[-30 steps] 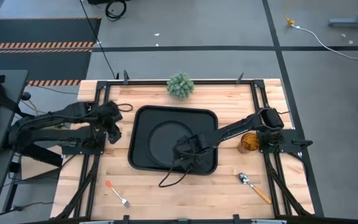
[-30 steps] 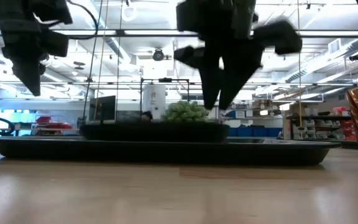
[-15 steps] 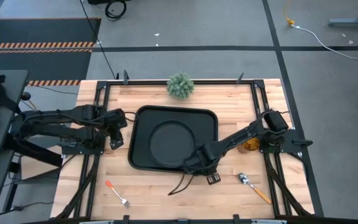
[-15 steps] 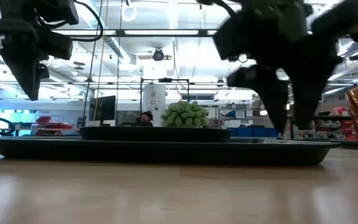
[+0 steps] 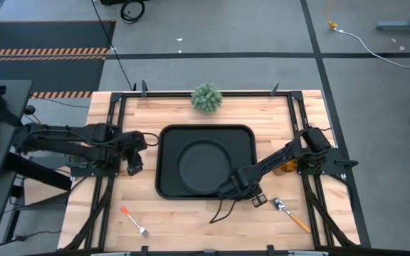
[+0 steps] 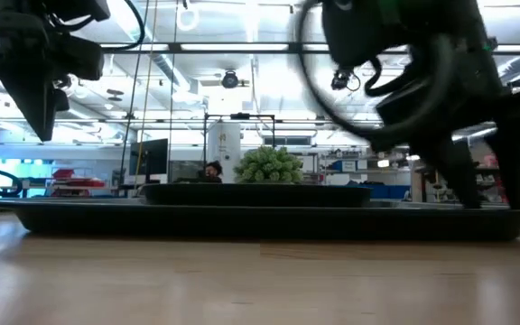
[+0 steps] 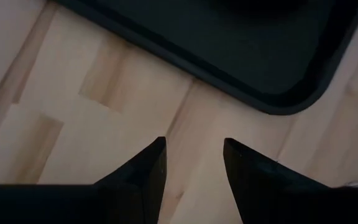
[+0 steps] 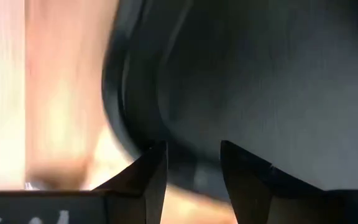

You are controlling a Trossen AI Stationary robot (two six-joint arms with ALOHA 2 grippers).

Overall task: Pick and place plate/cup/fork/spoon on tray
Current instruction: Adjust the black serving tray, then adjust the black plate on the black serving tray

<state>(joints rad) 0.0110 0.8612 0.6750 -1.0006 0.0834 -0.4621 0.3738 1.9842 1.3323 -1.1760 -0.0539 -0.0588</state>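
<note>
The black tray (image 5: pixel 168 142) lies in the middle of the table, with the round black plate (image 5: pixel 203 167) flat on it. My right gripper (image 5: pixel 256 199) is open and low at the tray's near right corner (image 8: pixel 135 93). My left gripper (image 5: pixel 133 165) is open over bare wood beside the tray's left rim (image 7: pixel 229 56). The amber cup (image 5: pixel 285 166) stands right of the tray, partly behind my right arm. The spoon (image 5: pixel 290 213) lies near the right front and the fork (image 5: pixel 134 221) near the left front. My right gripper points down at the tray's near right corner rim (image 8: pixel 143 134). One finger (image 8: pixel 238 168) stands inside the tray and the other (image 8: pixel 151 171) over or just outside the rim. The view is blurred, so I cannot tell whether a finger touches the rim.
A green plant ball (image 5: pixel 206 97) sits at the table's far edge behind the tray. A dark cable (image 5: pixel 223 212) loop hangs from my right arm. Bare wood lies between the fork and the spoon.
My right gripper has gone from above the plate toward the table's near right, down to the tray's near right corner. In the last half second the tray, with the plate on it, has slid a little toward the table's right edge.
</note>
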